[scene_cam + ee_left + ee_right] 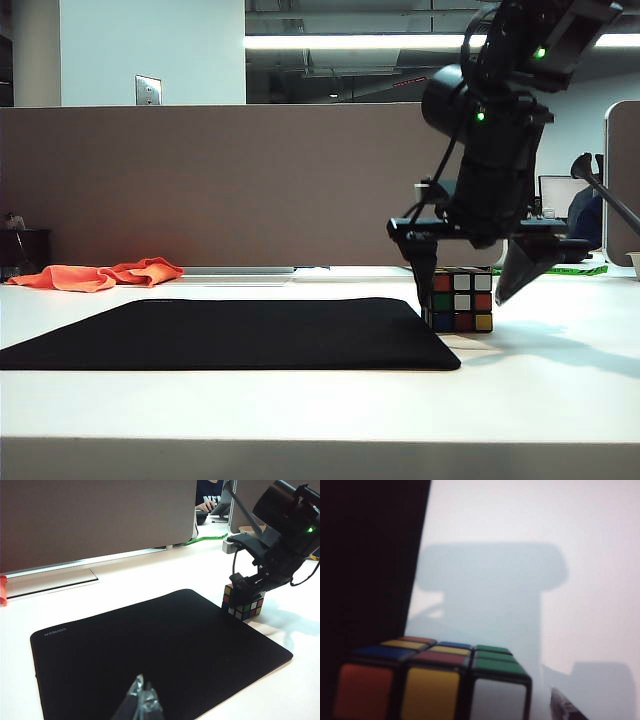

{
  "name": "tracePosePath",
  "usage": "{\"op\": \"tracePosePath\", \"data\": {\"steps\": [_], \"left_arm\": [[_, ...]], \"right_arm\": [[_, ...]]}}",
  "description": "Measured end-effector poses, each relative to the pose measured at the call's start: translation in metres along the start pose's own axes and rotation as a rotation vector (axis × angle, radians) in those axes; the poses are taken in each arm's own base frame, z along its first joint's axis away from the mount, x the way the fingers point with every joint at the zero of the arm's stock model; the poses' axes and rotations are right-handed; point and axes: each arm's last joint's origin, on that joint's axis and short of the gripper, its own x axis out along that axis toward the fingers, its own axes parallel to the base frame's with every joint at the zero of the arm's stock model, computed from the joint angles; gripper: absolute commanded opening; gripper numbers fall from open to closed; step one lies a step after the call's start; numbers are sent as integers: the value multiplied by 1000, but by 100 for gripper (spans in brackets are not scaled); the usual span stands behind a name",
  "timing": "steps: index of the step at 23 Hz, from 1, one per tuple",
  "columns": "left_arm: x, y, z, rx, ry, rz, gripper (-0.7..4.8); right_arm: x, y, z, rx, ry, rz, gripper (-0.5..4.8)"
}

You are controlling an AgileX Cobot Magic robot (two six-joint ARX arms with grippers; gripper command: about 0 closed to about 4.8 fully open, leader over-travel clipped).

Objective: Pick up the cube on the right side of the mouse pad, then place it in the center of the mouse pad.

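One cube (462,299), sitting square and upright on the white table (330,410), touching the right edge of one black mouse pad (240,333). Right gripper (468,283) spread wide, straddling the cube. Left gripper (139,705) near the pad's front edge, fully shut.

In the right wrist view, the small multicoloured puzzle cube with black edges (432,680) is blurred and cut off by the picture's edge. Only one dark fingertip (565,707) of the right gripper shows there. The left gripper's translucent fingers (140,705) are likewise cropped, but they are shut together.
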Motion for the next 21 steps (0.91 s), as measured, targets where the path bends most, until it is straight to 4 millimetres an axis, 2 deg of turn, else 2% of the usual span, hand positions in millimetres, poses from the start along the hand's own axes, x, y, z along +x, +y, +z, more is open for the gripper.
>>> {"op": "tracePosePath", "data": {"steps": [21], "left_arm": [[0,0,0,-21,-1,-17,-6]], "right_arm": [[4,-6,4,17,-27,-18,479]]}}
